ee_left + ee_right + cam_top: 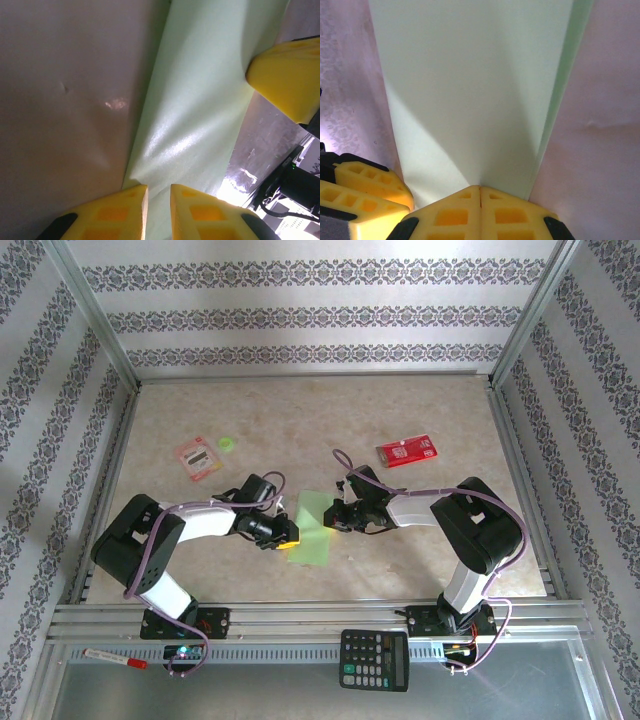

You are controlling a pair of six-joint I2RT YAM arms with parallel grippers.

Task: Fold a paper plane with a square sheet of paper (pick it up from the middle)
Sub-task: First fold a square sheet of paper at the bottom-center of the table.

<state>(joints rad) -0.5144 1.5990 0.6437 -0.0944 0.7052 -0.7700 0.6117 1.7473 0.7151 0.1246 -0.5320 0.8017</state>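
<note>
Top external view: the light-green square sheet of paper [312, 532] lies near the middle of the table [300, 420], between the two arms. The left gripper [291, 537] meets its left edge and the right gripper [333, 520] its right edge.

From the right wrist, the right gripper [480, 197] has its yellow fingers pressed together with the sheet [470, 90] running out from between them, so it is clamped on the paper.

From the left wrist, the left gripper [159, 205] has its fingers a narrow slit apart, with the sheet [200, 100] showing in the gap. Whether they pinch it I cannot tell.

A red packet [407, 451] lies far right. A second packet [198, 457] and a small green disc [227, 445] lie far left. A calculator [374, 659] sits at the near edge.
</note>
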